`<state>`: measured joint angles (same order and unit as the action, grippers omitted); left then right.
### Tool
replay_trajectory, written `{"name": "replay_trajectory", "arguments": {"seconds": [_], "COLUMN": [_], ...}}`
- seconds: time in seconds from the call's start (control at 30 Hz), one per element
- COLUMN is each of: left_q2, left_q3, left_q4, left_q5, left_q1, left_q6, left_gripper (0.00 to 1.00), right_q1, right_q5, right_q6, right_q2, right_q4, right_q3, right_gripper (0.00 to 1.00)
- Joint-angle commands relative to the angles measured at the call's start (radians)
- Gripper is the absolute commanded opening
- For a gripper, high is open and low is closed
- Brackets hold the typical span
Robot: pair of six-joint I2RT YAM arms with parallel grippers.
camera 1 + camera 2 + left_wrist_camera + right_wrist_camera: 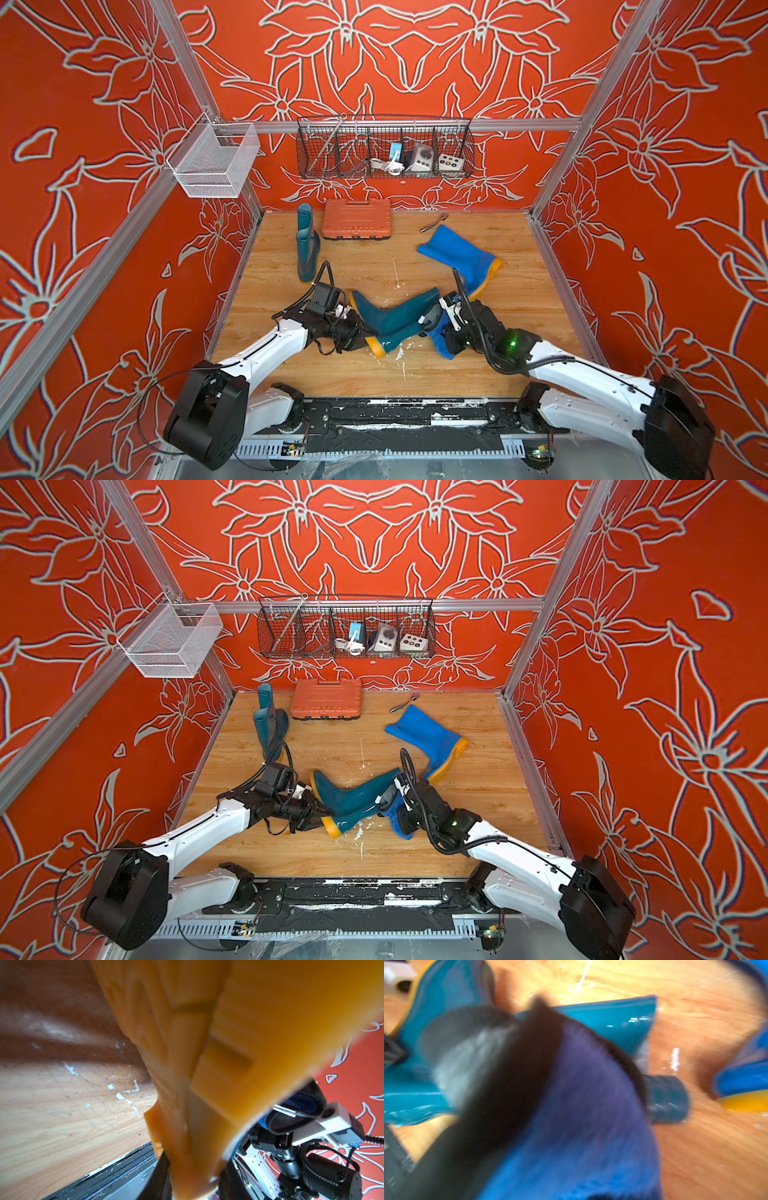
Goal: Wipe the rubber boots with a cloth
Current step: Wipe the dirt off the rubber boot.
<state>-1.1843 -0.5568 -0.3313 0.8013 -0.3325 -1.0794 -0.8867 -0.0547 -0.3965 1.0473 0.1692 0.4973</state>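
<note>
- The step in hand looks like wiping the teal boot (395, 318), which lies on its side in the middle of the wooden surface (457, 365).
- The left gripper (360, 332) is clamped on that boot's yellow-orange sole (228, 1043), bracing it. The left wrist view shows the sole wedged between the gripper's dark fingers.
- The right gripper (432, 322) is pinched tight on the bunched cloth (441, 343), which touches the boot's shaft near its open top.
- The blue boot (461, 253) lies farther back on the right, apart from the cloth. A standing teal boot (306, 249) is at the back left, well away.
- Next, the cloth likely needs dragging along the shaft toward the foot with steady pressure. The left grip has to stop the glossy rubber from sliding or rolling.
</note>
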Motion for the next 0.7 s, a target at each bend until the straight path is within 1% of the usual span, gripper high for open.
{"name": "replay_trajectory", "arguments": {"seconds": [0.0, 0.07, 0.13, 0.17, 0.23, 0.27, 0.33, 0.4, 0.5, 0.57, 0.63, 0.67], "left_q2": [0.007, -0.002, -0.010, -0.019, -0.044, -0.059, -0.092, -0.133, -0.186, -0.218, -0.238, -0.239], "left_q3": [-0.010, -0.009, -0.022, -0.043, -0.090, -0.114, -0.145, -0.180, -0.251, -0.292, -0.331, -0.354], "left_q4": [0.084, 0.101, 0.091, 0.056, -0.044, -0.096, -0.160, -0.214, -0.312, -0.345, -0.383, -0.408], "left_q5": [0.149, 0.151, 0.148, 0.145, 0.129, 0.113, 0.084, 0.045, -0.093, -0.146, -0.215, -0.271], "left_q1": [-0.006, -0.007, -0.007, -0.007, -0.007, -0.007, -0.012, -0.039, -0.117, -0.148, -0.166, -0.174], "left_q6": [0.019, 0.022, 0.053, 0.097, 0.207, 0.267, 0.366, 0.467, 0.609, 0.673, 0.740, 0.781], "left_gripper": [0.00, 0.00, 0.00, 0.00, 0.00, 0.00, 0.00, 0.00, 0.00, 0.00, 0.01, 0.07], "right_q1": [-0.179, -0.271, -0.327, -0.334, -0.326, -0.309, -0.240, -0.117, 0.031, 0.097, 0.143, 0.156], "right_q5": [-0.007, -0.017, -0.024, -0.027, 0.030, 0.054, 0.070, 0.056, 0.047, 0.024, -0.009, -0.031], "right_q6": [0.031, 0.030, 0.020, 0.015, -0.001, -0.005, -0.034, -0.071, -0.063, -0.047, -0.039, -0.038], "right_q2": [0.142, 0.258, 0.324, 0.331, 0.287, 0.237, 0.114, -0.034, -0.238, -0.306, -0.296, -0.262], "right_q4": [-0.045, -0.065, -0.097, -0.103, -0.076, -0.054, 0.015, 0.123, 0.262, 0.307, 0.320, 0.314], "right_q3": [0.135, 0.238, 0.297, 0.308, 0.288, 0.261, 0.206, 0.146, 0.118, 0.132, 0.161, 0.178], "right_gripper": [0.00, 0.00, 0.00, 0.00, 0.00, 0.00, 0.00, 0.00, 0.00, 0.00, 0.00, 0.00]}}
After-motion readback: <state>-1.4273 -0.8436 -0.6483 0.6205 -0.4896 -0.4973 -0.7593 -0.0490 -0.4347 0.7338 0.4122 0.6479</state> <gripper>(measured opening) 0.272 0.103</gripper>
